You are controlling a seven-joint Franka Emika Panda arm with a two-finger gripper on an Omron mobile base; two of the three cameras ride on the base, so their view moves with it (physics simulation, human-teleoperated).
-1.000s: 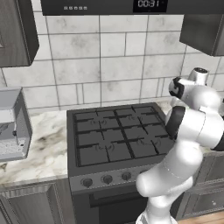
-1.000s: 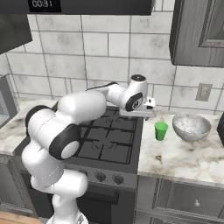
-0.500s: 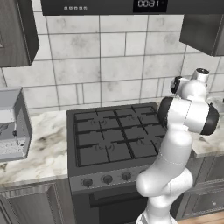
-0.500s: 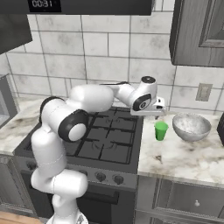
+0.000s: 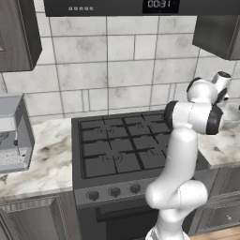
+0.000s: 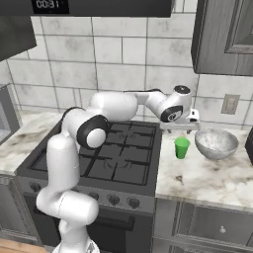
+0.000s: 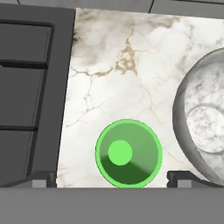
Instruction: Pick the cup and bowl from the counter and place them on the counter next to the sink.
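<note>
The green cup (image 6: 182,147) stands upright on the white marble counter (image 6: 197,180), just right of the stove. To its right, a little apart from it, sits the wide mottled grey bowl (image 6: 216,143). My gripper (image 6: 182,129) hangs open directly above the cup without touching it. In the hand view I look straight down into the cup (image 7: 128,153), which lies between the two spread fingertips (image 7: 43,178), a bit nearer the right one. The bowl (image 7: 203,131) is at that view's right edge. In the left base view the bowl (image 5: 231,121) peeks out behind my arm. The sink is out of view.
The black stove top (image 6: 118,153) borders the counter on the left, and its edge (image 7: 30,87) runs close to the cup. A dark object (image 6: 249,144) stands at the counter's far right. A grey appliance (image 5: 11,133) sits left of the stove. Bare marble (image 7: 127,65) lies beyond the cup.
My hand has swung right from over the stove's right edge to a spot above the cup. The jaws stayed open. The cup and bowl have not moved.
</note>
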